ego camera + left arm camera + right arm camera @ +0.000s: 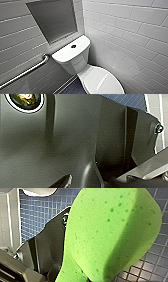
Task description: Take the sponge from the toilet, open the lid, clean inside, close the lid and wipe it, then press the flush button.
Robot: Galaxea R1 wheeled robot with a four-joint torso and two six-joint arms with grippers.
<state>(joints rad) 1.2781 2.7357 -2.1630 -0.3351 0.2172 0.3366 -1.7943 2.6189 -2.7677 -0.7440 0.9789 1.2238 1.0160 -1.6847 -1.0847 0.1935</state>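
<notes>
The bright green sponge [110,233] looms large in the right wrist view, hanging above the blue tiled floor [42,215] with my right gripper shut on it. From the head view I see the toilet in the corner. Its white oval lid [105,81] lies flat and closed over the bowl. The small dark flush button [73,46] sits in the middle of the white tank top [63,53]. My left gripper is open and holds nothing that I can see.
A steel grab bar [25,72] runs along the tiled wall left of the toilet. A recessed grey niche [55,17] sits above the tank. White tiled wall closes in on the right. Dark floor [75,88] lies left of the bowl.
</notes>
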